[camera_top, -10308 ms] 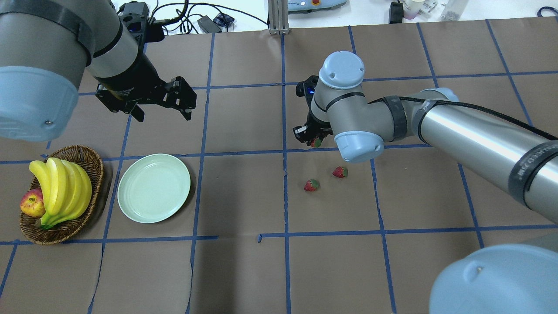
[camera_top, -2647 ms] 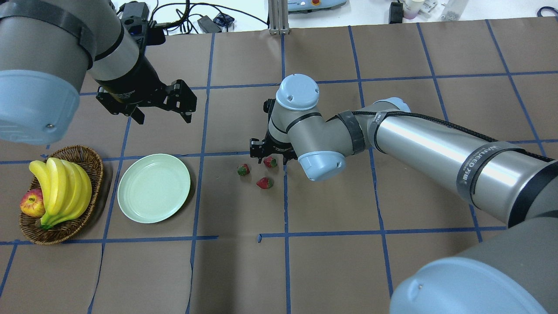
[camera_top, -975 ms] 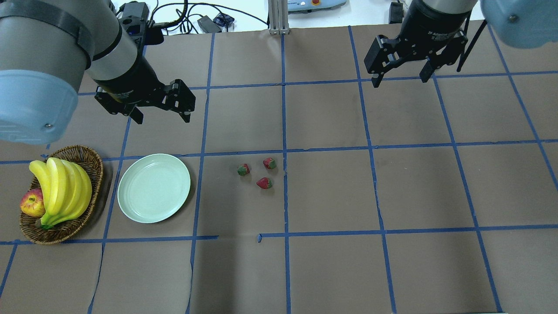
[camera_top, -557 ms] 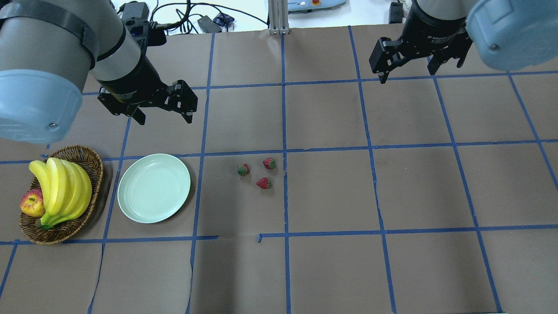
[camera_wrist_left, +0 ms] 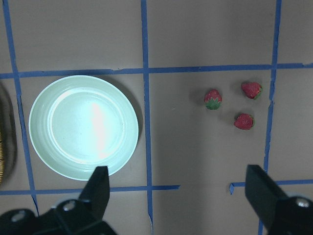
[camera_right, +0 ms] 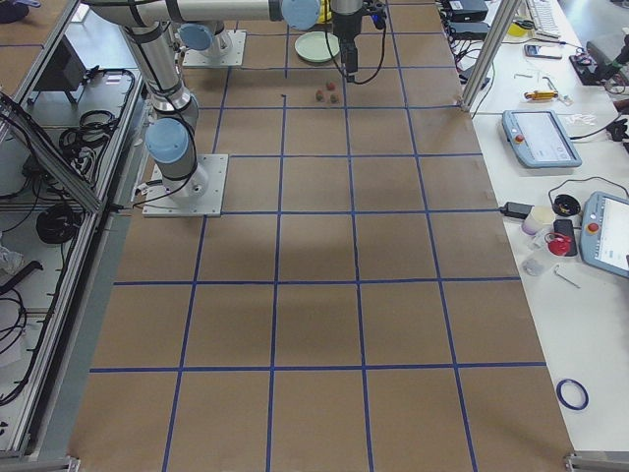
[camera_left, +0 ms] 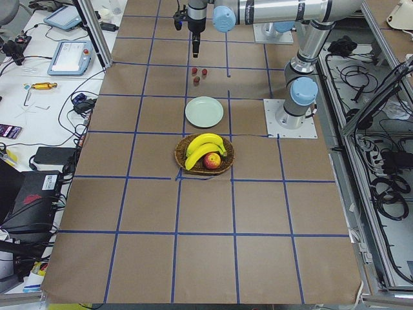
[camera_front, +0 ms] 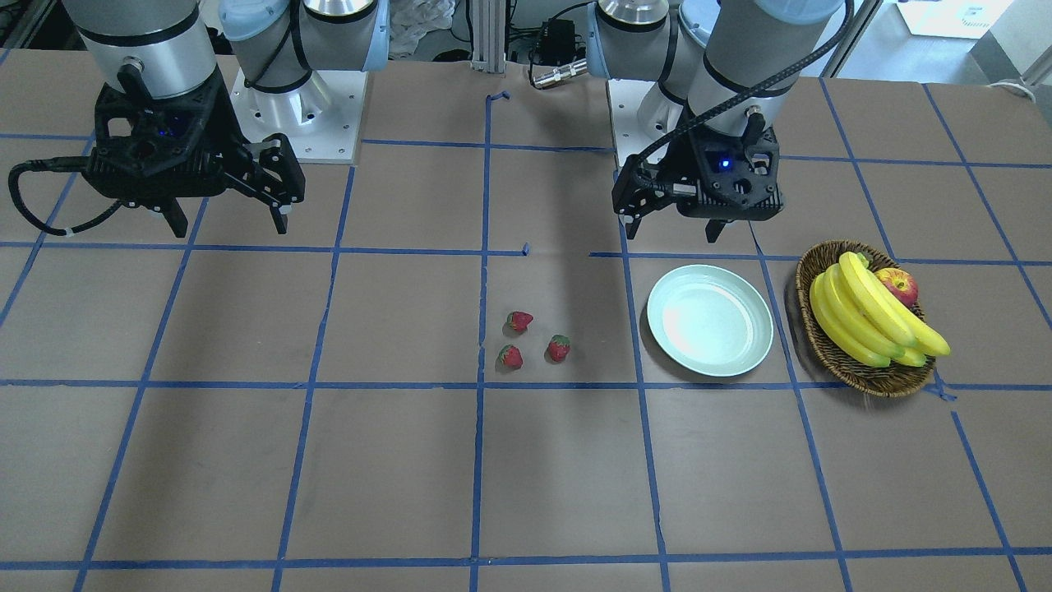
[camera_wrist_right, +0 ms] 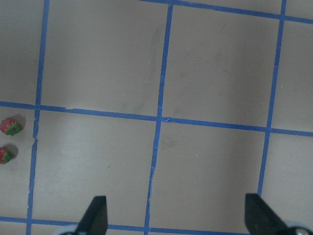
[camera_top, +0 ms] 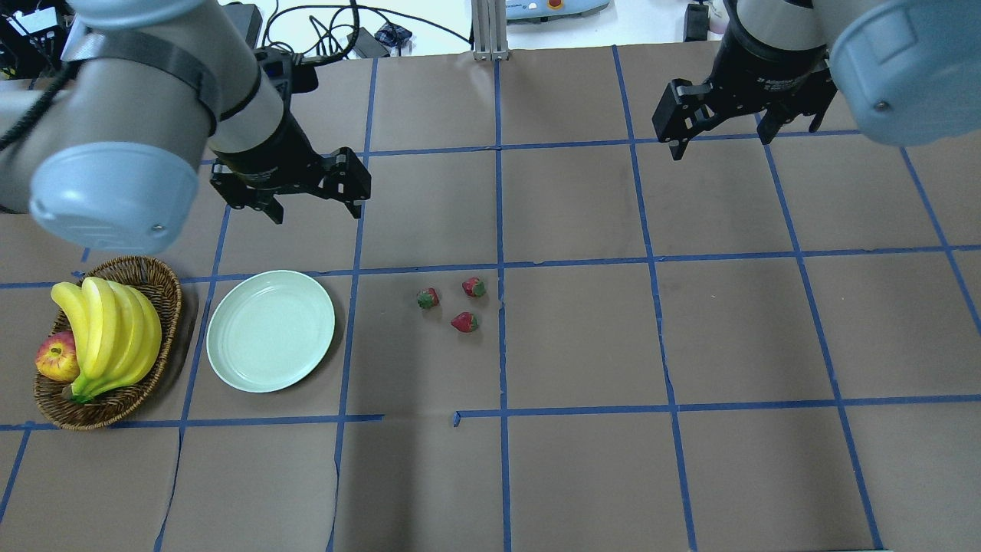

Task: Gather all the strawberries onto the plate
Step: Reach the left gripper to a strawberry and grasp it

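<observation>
- Table: flat top, fully covered with brown paper; seams visible.
- Blue tape lines: mark a square grid across the covering.
- Aluminium post: upright at the far table edge.
- White bench: along one long side of the table, carrying pendant screens.
- Black cable loops: in a metal-framed bay beside the table.
- Lighting: even, from overhead; soft shadows.

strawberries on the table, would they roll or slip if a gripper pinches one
Probably light: each strawberry is tiny beside the plate. The rounded, tapered shape may let one roll or squirt sideways under a pinch. They lie close together, so a nudged one could bump its neighbours.
</observation>
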You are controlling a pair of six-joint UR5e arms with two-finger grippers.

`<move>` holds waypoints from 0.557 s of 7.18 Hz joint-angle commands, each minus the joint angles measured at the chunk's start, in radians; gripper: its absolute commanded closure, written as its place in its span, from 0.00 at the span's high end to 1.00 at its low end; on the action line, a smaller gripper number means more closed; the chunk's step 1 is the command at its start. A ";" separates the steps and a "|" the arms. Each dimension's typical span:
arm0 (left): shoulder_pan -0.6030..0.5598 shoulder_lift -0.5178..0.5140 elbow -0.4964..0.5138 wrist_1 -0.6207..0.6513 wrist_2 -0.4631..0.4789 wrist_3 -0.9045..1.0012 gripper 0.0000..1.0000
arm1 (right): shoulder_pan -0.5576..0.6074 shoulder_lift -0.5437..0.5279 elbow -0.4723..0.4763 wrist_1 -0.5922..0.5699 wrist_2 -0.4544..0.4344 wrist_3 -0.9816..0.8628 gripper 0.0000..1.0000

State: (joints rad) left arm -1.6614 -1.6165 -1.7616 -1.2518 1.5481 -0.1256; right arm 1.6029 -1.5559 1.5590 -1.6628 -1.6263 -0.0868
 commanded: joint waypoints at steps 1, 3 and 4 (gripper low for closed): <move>-0.047 -0.116 -0.167 0.358 0.004 -0.092 1.00 | 0.000 0.000 0.000 0.012 0.000 0.001 1.00; -0.090 -0.216 -0.191 0.434 0.007 -0.112 0.98 | 0.002 0.004 0.000 0.012 0.000 -0.001 1.00; -0.110 -0.279 -0.193 0.481 0.007 -0.117 0.97 | 0.005 0.005 0.000 0.011 0.000 -0.001 1.00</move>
State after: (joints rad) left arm -1.7459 -1.8190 -1.9444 -0.8361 1.5553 -0.2315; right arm 1.6053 -1.5527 1.5586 -1.6510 -1.6260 -0.0873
